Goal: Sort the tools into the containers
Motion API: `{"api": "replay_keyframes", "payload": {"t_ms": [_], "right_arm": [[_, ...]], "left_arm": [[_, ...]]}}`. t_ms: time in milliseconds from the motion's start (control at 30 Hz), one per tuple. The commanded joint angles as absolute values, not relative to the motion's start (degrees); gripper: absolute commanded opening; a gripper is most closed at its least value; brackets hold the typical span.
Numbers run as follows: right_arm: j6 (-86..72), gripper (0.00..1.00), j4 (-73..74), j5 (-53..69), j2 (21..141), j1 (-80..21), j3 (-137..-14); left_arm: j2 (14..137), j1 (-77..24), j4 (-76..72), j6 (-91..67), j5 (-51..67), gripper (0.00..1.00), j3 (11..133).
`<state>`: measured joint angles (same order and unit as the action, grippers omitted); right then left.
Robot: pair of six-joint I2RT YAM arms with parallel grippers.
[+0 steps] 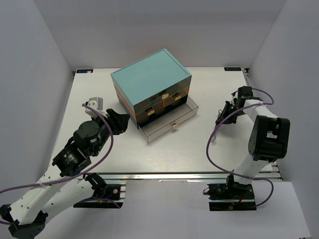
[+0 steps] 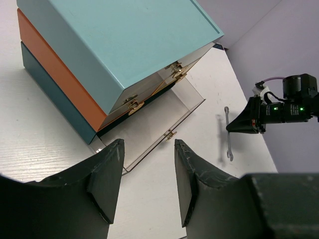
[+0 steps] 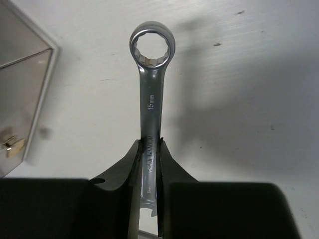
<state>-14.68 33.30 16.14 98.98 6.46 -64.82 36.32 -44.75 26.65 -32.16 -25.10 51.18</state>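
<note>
The silver wrench (image 3: 151,102) is clamped by its shaft between my right gripper's (image 3: 149,145) fingers, ring end pointing away, low over the white table; I cannot tell whether it touches the table. It also shows in the left wrist view (image 2: 229,142). The right gripper (image 1: 222,117) is right of the chest. The teal-topped chest (image 1: 149,74) stands mid-table with its bottom clear drawer (image 1: 172,123) pulled open and apparently empty. My left gripper (image 1: 122,122) is open and empty (image 2: 148,149), at the chest's left front corner. No screwdrivers are in view.
A small pale bracket sits on the left gripper. White walls enclose the table on three sides. The open drawer's clear wall and gold knob (image 3: 14,147) are at the left of the right wrist view.
</note>
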Motion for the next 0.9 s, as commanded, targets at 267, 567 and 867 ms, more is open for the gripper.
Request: {"api": "replay_keyframes", "payload": {"t_ms": [267,567,867], "right_arm": [[-29.49,0.0,31.57,25.58,86.5,-4.29,-67.77],[-55.44,0.0,15.32,20.48,89.73,-17.57,-66.8],[-64.41,0.0,9.85,16.35,97.46,-24.87,-72.86]], "left_arm": [[37.18,-44.74,24.43,-30.85,-24.61,0.55,53.09],[36.48,-44.74,25.75,-31.29,-25.22,0.55,53.44],[34.98,-44.74,26.28,-32.08,-26.1,0.54,52.73]]}}
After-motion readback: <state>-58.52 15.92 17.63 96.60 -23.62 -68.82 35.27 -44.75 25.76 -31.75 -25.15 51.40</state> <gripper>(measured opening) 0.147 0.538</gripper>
